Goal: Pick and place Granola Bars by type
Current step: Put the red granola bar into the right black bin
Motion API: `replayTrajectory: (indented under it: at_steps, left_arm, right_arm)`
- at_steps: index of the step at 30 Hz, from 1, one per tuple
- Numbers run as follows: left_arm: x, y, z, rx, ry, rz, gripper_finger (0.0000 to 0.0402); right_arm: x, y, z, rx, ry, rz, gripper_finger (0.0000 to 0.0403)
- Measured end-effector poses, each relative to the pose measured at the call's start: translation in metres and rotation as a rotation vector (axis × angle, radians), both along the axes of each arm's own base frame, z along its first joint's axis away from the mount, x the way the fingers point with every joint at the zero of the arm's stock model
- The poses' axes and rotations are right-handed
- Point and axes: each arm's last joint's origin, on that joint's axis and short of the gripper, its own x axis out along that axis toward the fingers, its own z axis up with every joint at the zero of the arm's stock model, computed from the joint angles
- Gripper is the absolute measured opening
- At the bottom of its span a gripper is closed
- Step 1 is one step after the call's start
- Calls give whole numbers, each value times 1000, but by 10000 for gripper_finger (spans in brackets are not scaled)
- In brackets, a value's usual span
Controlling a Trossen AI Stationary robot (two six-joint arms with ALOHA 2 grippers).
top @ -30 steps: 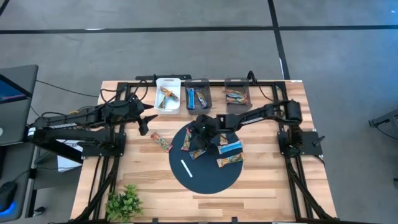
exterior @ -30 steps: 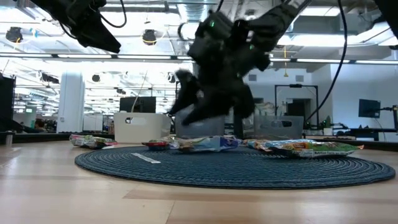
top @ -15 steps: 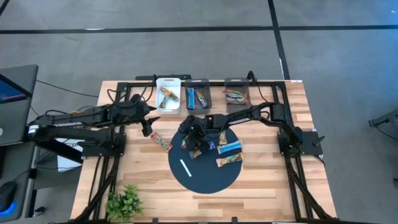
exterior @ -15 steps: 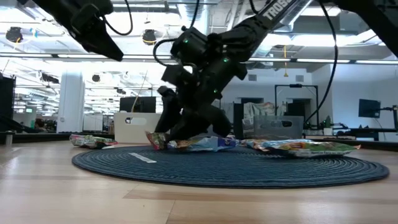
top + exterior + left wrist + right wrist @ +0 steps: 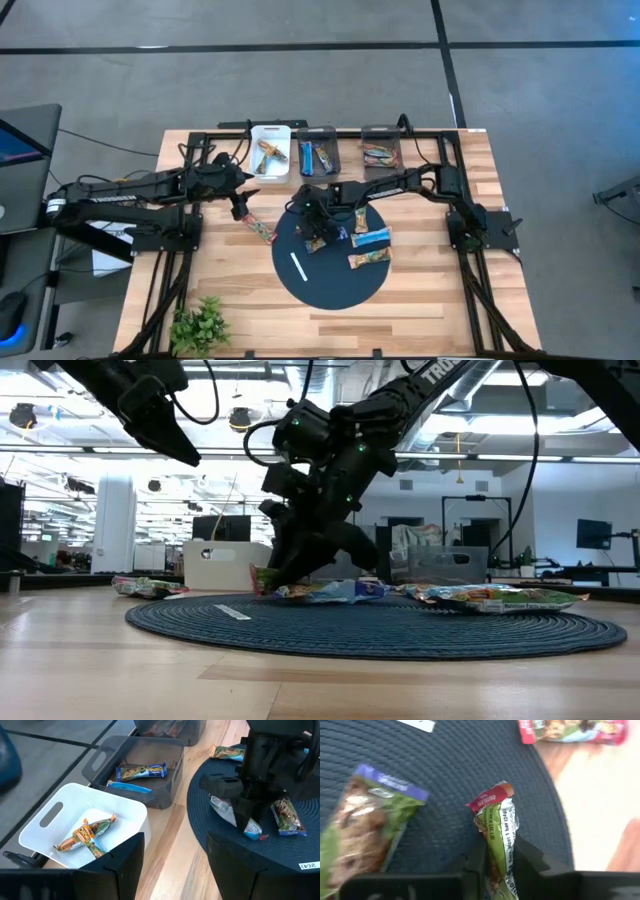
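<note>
Lowered onto the mat (image 5: pixel 340 285) since before, right hand (image 5: pixel 495 865) pinches a green-and-red granola bar (image 5: pixel 498 842), apparently crinkled.

A white bin (image 5: pixel 75 827) held orange-brown bars (image 5: pixel 85 837). A grey bin (image 5: pixel 145 785) held blue bars (image 5: pixel 140 771). On the dark mat (image 5: pixel 280 845), the right gripper (image 5: pixel 247 812) seemingly pinched a bar.

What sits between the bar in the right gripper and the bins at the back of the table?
Nothing visible does. The right gripper is shut on a green-wrapped granola bar at the dark mat's rear-left edge. The three bins stand just beyond on bare wood. The left gripper hovers off to the side, near the white bin.
</note>
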Motion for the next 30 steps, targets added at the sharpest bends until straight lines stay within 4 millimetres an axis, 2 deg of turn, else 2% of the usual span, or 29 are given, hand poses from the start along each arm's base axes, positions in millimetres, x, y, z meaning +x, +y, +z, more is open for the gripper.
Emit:
replayTrajectory:
  at_steps: [4,9,17,23,30]
  left_arm:
    - [0,0,0,-2,1,1,206]
    - [0,0,0,-6,4,3,205]
    - [-1,-2,-2,-23,15,-7,205]
    - [0,-7,-2,-23,16,-40,205]
    - [1,-12,-2,-13,20,-78,205]
  right_arm:
    - [-3,-1,8,-36,7,-46,35]
    - [-9,-2,32,-82,-3,-124,45]
    - [-39,-13,78,-133,64,-328,33]
    - [-71,-47,103,-86,159,-514,39]
    - [-120,-107,119,-13,194,-796,35]
